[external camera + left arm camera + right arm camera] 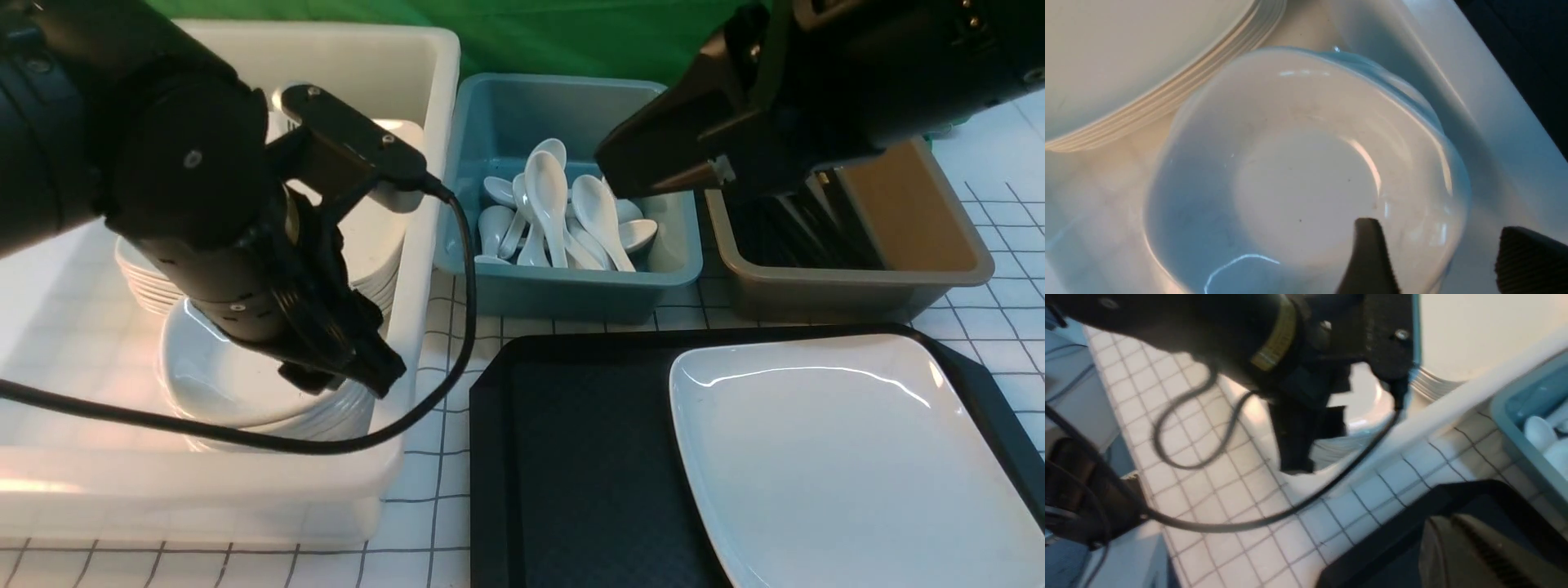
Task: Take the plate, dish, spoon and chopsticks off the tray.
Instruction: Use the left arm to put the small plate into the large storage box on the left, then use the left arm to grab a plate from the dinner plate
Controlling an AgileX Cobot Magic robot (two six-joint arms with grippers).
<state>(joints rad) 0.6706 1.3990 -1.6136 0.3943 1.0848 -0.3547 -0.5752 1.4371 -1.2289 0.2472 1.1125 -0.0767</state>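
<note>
Only the plate (849,457) remained on the tray (571,457): a large, glossy white rectangle with rounded corners and a shallow raised rim, lying flat on the tray's right half and running out of view at the lower right. The tray, black with a clipped corner and a fine textured floor, was bare on its left half.

Over the white bin (424,82) the left pincer (1447,261) stood released, its ribbed fingers (1367,261) well apart, one above the inside of the dish (1306,171) and the other outside its rim. The dish, small, white and rounded-square, sat on top of a stack of its like, just beside a stack of wider white plates (1126,61).

White soup spoons (563,212) lay heaped in the teal bin (571,286), and black chopsticks (808,229) lay in the brown bin (857,282). The right pincer (612,167) hung clenched and empty above the gap between those two bins.

All of it stood on a desk (441,506) covered in white with a dark grid of lines, before a green backdrop (555,33). A black cable (465,269) looped from the left arm across the white bin's wall.
</note>
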